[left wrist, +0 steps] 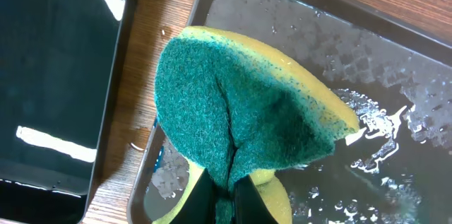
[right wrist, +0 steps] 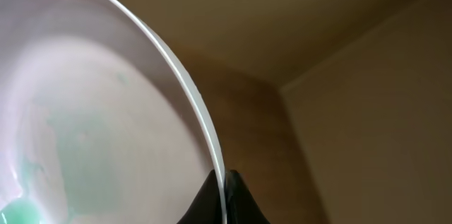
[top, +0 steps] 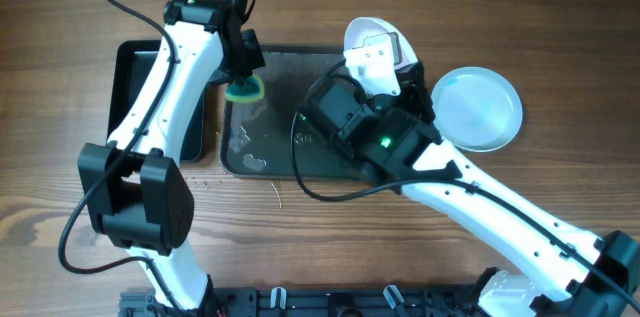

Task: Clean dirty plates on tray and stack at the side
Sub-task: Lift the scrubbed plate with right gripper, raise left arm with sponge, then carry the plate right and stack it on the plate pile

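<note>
Trays: two; wet grey tray (top: 290, 162) at centre, black tray (top: 135, 77) just left of it.
Plates: two seen; white plate (top: 366, 37) tilted over the grey tray's far edge, blue plate (top: 478, 107) flat to the right.
Sponge (top: 243, 88): one, over the grey tray's far-left corner.
Left gripper (left wrist: 229, 196): pointing down, clamped on sponge.
Right gripper (right wrist: 224, 196): pinching white plate's rim.

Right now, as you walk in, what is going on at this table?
The left gripper pinches a green and yellow sponge above the far left corner of the wet grey tray. The right gripper holds a white plate by its rim, tilted up near the tray's far right corner. Green smears show on it. A pale blue plate lies on the table right of the tray.
</note>
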